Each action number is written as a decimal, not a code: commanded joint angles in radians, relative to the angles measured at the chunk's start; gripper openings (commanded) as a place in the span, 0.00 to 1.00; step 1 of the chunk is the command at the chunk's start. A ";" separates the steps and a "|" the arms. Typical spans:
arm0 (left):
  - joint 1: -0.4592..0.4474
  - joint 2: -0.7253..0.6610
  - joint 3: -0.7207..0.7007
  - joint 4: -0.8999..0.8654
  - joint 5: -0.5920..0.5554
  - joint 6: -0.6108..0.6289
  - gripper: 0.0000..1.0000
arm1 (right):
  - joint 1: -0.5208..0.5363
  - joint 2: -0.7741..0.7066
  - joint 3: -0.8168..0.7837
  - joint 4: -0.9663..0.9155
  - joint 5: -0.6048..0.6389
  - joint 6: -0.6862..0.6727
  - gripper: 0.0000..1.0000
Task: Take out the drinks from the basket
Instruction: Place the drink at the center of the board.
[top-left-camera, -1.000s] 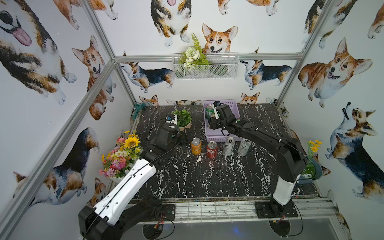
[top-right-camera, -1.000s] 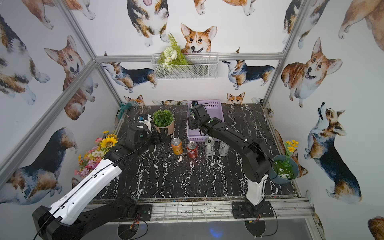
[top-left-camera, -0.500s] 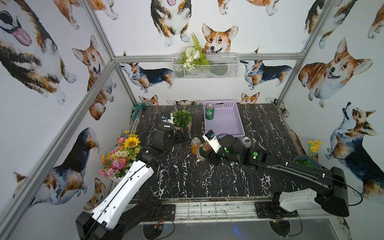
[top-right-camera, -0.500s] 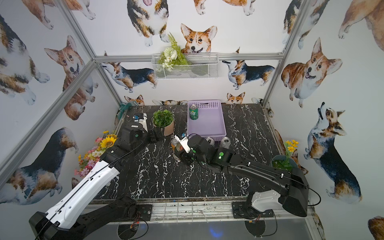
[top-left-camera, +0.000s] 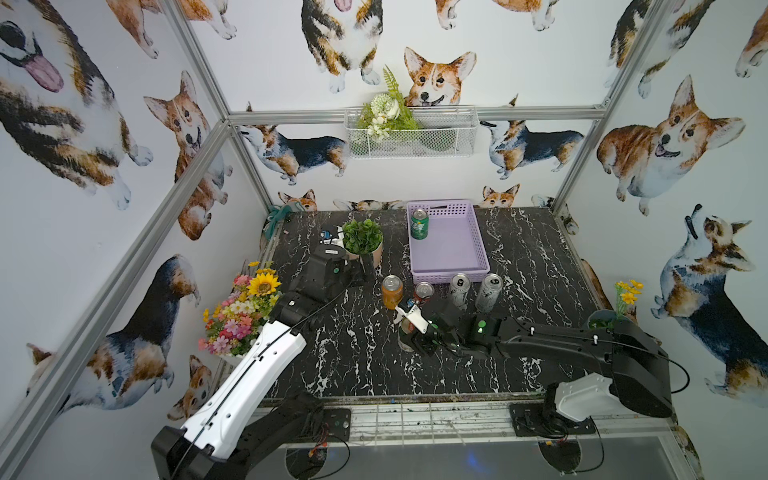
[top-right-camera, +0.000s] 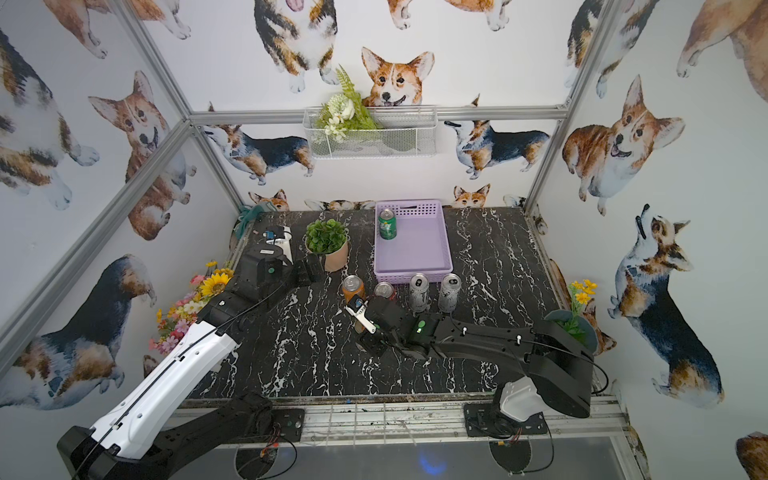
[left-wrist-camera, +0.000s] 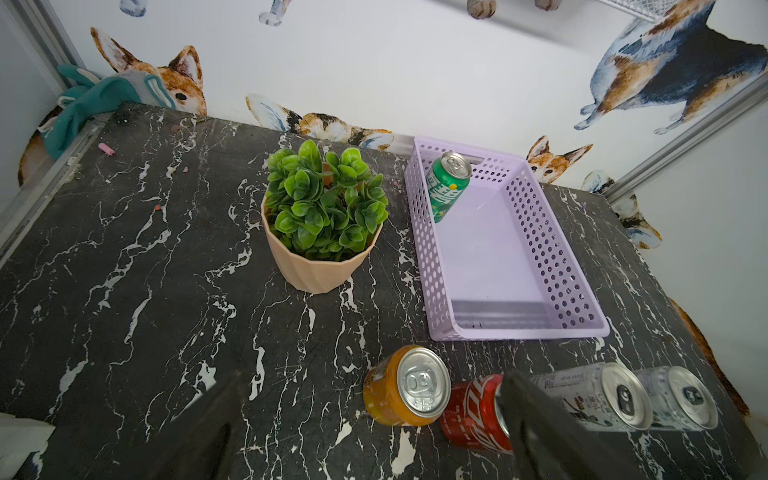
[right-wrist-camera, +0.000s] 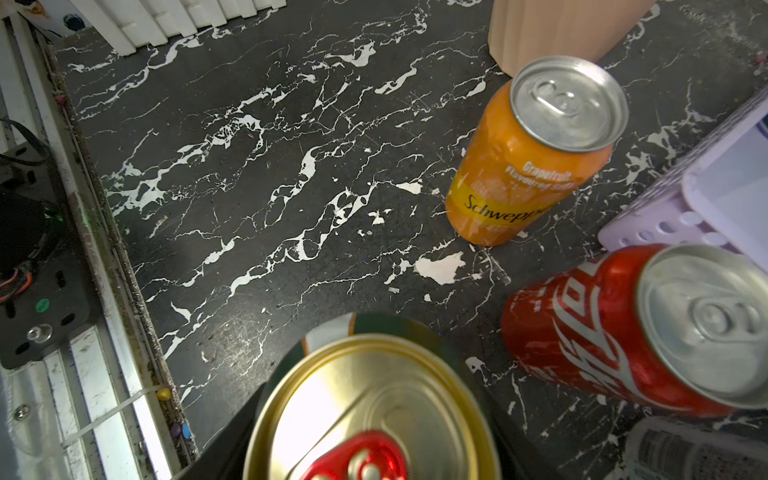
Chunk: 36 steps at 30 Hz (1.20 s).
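Right gripper (top-left-camera: 415, 337) clamps a gold-topped can (right-wrist-camera: 370, 409) upright, low beside the row of cans (top-left-camera: 424, 291), apparently for setting down. Left gripper (top-right-camera: 311, 270) gapes, idle. One green can (top-left-camera: 419, 224) sits in the basket (top-left-camera: 478, 249).

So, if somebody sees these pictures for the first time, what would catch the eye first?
Probably the corgi wallpaper all around, then the lavender basket at the back of the table with one green can alone in a far corner. In front of it stand an orange can, a red can and two silver cans in a row, and the right hand holds a gold-topped can near them.
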<state>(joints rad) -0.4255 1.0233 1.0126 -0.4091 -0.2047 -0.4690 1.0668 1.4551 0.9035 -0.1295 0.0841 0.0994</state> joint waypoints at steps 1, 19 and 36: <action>0.003 -0.004 0.009 -0.008 -0.003 0.010 1.00 | 0.010 0.024 0.007 0.111 0.044 -0.025 0.42; 0.010 -0.003 -0.008 -0.003 0.014 0.007 1.00 | 0.012 0.126 -0.019 0.135 0.098 -0.014 0.77; 0.011 -0.019 -0.018 0.003 0.018 0.004 1.00 | 0.011 0.003 0.023 0.126 0.165 -0.012 1.00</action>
<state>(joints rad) -0.4149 1.0126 0.9951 -0.4229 -0.1932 -0.4667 1.0782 1.5089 0.8974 -0.0238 0.2050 0.0952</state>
